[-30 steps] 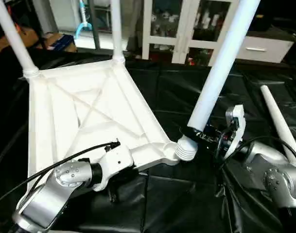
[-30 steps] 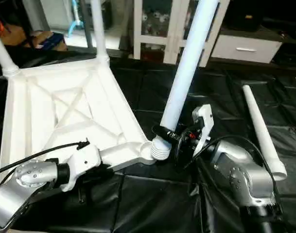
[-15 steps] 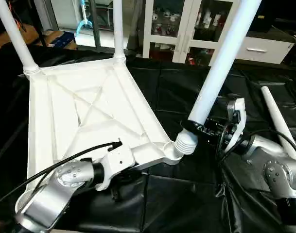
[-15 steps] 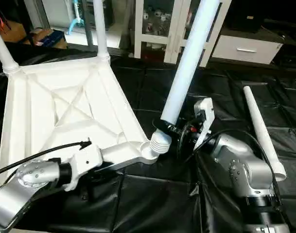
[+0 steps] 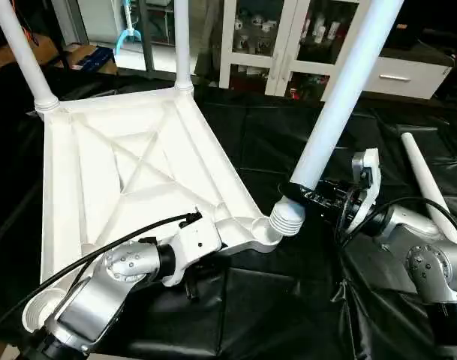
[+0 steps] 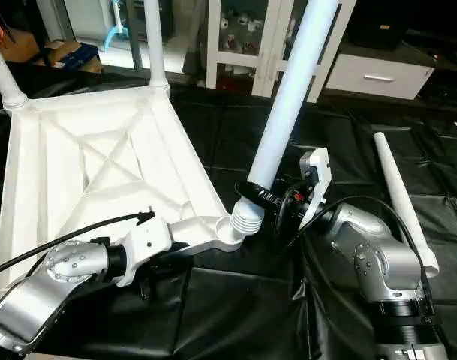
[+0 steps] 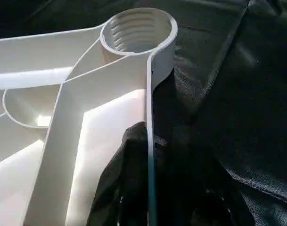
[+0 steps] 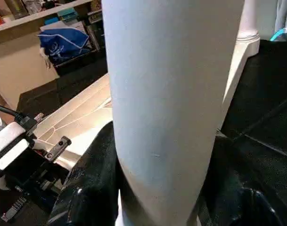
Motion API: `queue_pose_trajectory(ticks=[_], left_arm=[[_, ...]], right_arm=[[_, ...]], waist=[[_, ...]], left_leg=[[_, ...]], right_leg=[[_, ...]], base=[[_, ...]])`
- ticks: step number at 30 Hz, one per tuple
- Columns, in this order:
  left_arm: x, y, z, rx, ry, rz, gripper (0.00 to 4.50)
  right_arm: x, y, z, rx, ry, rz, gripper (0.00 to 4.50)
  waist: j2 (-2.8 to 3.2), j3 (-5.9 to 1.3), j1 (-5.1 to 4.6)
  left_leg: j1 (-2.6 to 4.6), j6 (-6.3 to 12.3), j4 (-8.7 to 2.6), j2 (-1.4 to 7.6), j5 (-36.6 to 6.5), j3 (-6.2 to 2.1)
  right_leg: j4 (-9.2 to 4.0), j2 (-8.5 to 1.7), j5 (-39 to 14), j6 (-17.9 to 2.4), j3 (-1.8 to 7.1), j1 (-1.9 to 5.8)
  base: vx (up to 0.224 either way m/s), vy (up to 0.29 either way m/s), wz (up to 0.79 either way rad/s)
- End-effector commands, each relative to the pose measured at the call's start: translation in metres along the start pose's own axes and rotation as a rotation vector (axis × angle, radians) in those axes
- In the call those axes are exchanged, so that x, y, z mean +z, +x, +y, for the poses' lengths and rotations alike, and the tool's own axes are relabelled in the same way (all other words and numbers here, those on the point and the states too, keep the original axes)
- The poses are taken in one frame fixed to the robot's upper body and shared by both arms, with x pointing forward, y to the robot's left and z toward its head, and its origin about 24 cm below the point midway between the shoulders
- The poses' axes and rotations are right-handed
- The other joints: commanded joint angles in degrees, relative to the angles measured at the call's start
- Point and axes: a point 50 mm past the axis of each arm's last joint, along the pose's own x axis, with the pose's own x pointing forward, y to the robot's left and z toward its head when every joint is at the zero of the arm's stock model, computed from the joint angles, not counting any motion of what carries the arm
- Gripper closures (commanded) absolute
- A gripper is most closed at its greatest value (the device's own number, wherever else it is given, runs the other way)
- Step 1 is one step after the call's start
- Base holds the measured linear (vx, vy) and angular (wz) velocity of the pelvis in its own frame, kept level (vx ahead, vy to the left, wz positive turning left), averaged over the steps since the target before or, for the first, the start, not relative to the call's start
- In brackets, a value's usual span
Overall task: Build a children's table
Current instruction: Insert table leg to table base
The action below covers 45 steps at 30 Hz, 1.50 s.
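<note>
The children's table top (image 5: 138,172) lies upside down on black cloth, its X ribs facing up. Two white legs (image 5: 18,52) (image 5: 182,45) stand in its far corner sockets. My right gripper (image 5: 307,196) is shut on a third leg (image 5: 341,97) just above the threaded end (image 5: 288,217). That leg leans, and its threaded end touches the near right corner socket (image 7: 138,30) from the side. My left gripper (image 7: 157,160) is open, one finger (image 7: 127,165) on each side of the near rim, a short way from that socket. A fourth leg (image 5: 431,187) lies loose at the right.
The near left corner socket (image 5: 44,311) has no leg in it. A black cable (image 5: 100,255) runs along my left forearm. Beyond the black cloth (image 5: 273,142) stand a white glass-door cabinet (image 5: 288,37) and a white drawer unit (image 5: 397,75).
My left gripper has loosened on the near rim and slid right along it toward the corner socket. The held leg's threaded end has risen slightly against that socket.
</note>
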Motion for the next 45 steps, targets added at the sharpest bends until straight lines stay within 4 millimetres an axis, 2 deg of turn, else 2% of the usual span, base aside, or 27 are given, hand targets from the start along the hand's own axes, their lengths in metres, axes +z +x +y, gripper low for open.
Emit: queue_pose_trajectory(ticks=[1,6,10,13,15,16,17,20,21,22,23,30,35,45], left_arm=[[-0.013,0.004,-0.010,-0.080,-0.001,0.081,3.59],[-0.017,0.002,-0.007,-0.068,0.003,0.103,3.59],[-0.019,0.006,-0.010,-0.096,-0.023,0.123,3.94],[-0.020,0.007,-0.013,-0.115,-0.044,0.148,4.29],[-0.021,0.007,-0.013,-0.119,-0.051,0.157,4.35],[-0.021,0.007,-0.014,-0.123,-0.060,0.164,4.46],[-0.022,0.007,-0.014,-0.125,-0.077,0.175,4.46],[-0.022,0.007,-0.014,-0.123,-0.083,0.182,4.46],[-0.022,0.008,-0.013,-0.122,-0.084,0.181,4.46],[-0.021,0.008,-0.014,-0.126,-0.089,0.178,4.46],[-0.020,0.008,-0.014,-0.129,-0.089,0.177,4.46],[-0.018,0.008,-0.017,-0.143,-0.092,0.177,4.46],[-0.017,0.007,-0.019,-0.157,-0.095,0.174,4.46],[-0.018,0.006,-0.021,-0.167,-0.101,0.180,4.46]], right_arm=[[0.010,0.000,0.000,-0.005,-0.049,-0.029,2.64],[0.011,0.003,-0.001,0.000,-0.050,-0.036,2.64],[0.010,0.010,-0.002,0.013,-0.045,-0.031,2.64],[0.008,0.014,-0.002,0.030,-0.036,-0.016,2.64],[0.007,0.015,-0.002,0.039,-0.026,-0.007,2.64],[0.005,0.015,-0.002,0.052,-0.013,0.006,2.64],[0.003,0.014,-0.003,0.066,0.020,0.018,2.64],[0.002,0.013,-0.006,0.062,0.069,0.016,2.64],[0.002,0.012,-0.007,0.060,0.105,0.010,2.64],[0.002,0.012,-0.008,0.065,0.153,0.002,2.64],[0.003,0.011,-0.007,0.090,0.223,0.007,2.64],[-0.001,0.005,-0.007,0.134,0.364,0.046,2.64],[0.008,-0.009,-0.006,0.235,0.577,-0.049,2.64],[0.021,-0.020,0.004,0.379,0.689,-0.108,2.64]], waist=[[0.10,-2.68,-0.10],[0.06,-2.65,-0.24],[0.07,-2.37,-0.38],[0.18,-2.40,-0.38],[0.16,-2.47,-0.34],[-0.10,-2.29,-0.35],[-0.21,-2.25,-0.36],[-0.07,-2.15,-0.37],[-0.04,-2.11,-0.34],[-0.30,-1.96,-0.43],[-0.15,-1.94,-0.36],[-0.26,-1.88,-0.25],[-0.39,-1.75,-0.14],[-0.43,-1.58,0.00]], left_leg=[[0.76,5.83,-4.59,4.38,3.66,-1.33],[0.63,6.39,-4.52,4.32,4.66,-1.31],[0.71,5.31,-4.78,4.39,2.14,-1.26],[0.84,4.86,-4.77,4.34,2.48,-1.22],[0.78,5.05,-4.69,4.28,3.33,-1.23],[0.60,5.69,-4.69,4.28,3.72,-1.23],[0.58,5.88,-4.71,4.28,3.62,-1.20],[0.68,5.84,-4.81,4.34,2.71,-1.26],[0.72,5.76,-4.85,4.38,2.50,-1.28],[0.65,5.70,-4.91,4.34,1.99,-1.24],[0.70,5.63,-4.96,4.34,1.64,-1.31],[0.73,5.86,-4.90,4.39,3.64,-1.29],[0.69,5.55,-4.96,4.40,3.13,-1.28],[0.69,5.29,-5.07,4.46,3.31,-1.28]], right_leg=[[-2.94,-3.16,5.41,-16.48,2.34,2.16],[-2.79,-3.17,6.79,-16.84,2.32,2.24],[-3.07,-3.13,3.68,-16.75,2.32,2.02],[-3.01,-3.08,4.14,-16.83,2.34,2.00],[-2.89,-3.09,5.36,-16.96,2.36,2.08],[-2.86,-3.14,6.01,-17.17,2.38,2.14],[-2.91,-3.17,5.84,-17.21,2.39,2.15],[-3.10,-3.18,3.73,-17.40,2.36,2.11],[-3.14,-3.19,3.38,-17.35,2.36,2.05],[-3.25,-3.16,2.83,-17.32,2.38,2.04],[-3.26,-3.19,2.20,-17.37,2.44,2.10],[-3.16,-3.19,3.77,-17.54,2.34,1.97],[-3.25,-3.29,3.37,-17.94,2.37,2.02],[-3.49,-3.39,2.05,-17.83,2.34,1.96]], base=[[0.000,0.000,0.00],[0.000,0.000,0.00],[0.000,0.000,0.00],[0.000,0.000,0.00],[0.000,0.000,0.00],[0.000,0.000,0.00],[0.000,0.000,0.00],[0.000,0.000,0.00],[0.000,0.000,0.00],[0.000,0.000,0.00],[0.000,0.000,0.00],[0.000,0.000,0.00],[0.000,0.000,0.00],[0.000,0.000,0.00]])
